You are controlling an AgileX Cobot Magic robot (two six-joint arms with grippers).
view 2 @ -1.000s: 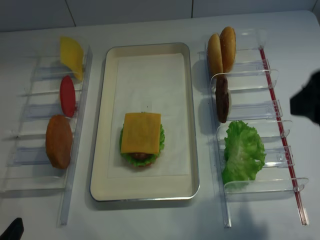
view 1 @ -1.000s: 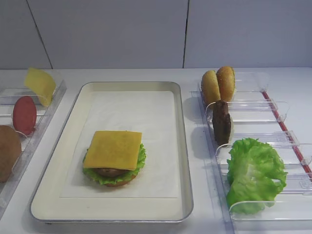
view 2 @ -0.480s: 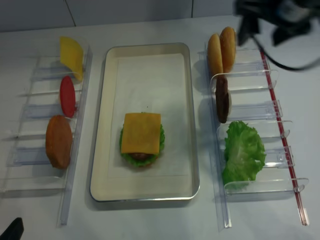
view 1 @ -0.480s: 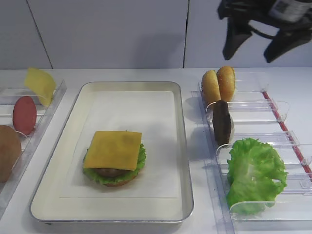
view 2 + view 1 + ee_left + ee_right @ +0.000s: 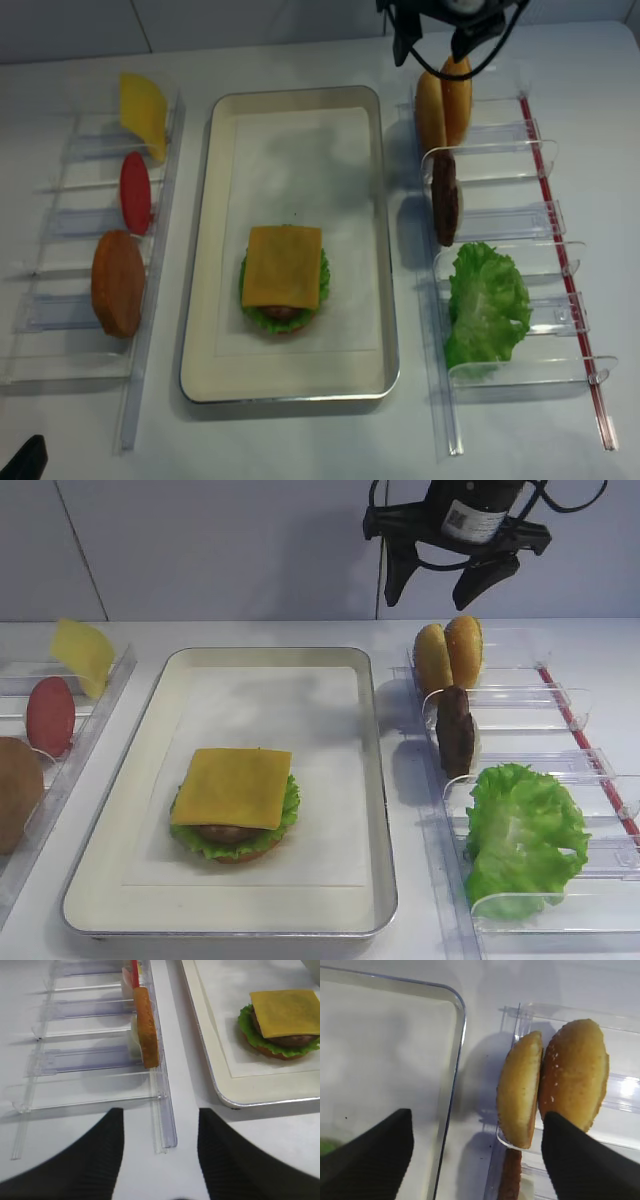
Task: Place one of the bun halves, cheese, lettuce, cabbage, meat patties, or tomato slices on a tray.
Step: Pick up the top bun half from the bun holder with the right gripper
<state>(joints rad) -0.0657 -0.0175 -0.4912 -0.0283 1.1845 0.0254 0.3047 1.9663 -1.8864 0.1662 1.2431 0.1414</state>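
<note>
A white tabletop (image 5: 300,440) carries a large rectangular silver metal tray (image 5: 197,300) in the middle, with clear plastic racks at left (image 5: 60,370) and right (image 5: 520,372).

2 high views face the tray (image 5: 375,780), 1 frontal, 1 seemingly overhead; both wrist cameras look down closely.

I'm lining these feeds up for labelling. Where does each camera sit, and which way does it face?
Exterior high: front, angled down at tray; right gripper open above bun halves.
Realsense: overhead, looking straight down; the same gripper at the top.
Right wrist: on right arm, looking down at the buns between its fingers.
Left wrist: on left arm, low, facing left rack; open left gripper.
Both wrist views share the tray.
</note>
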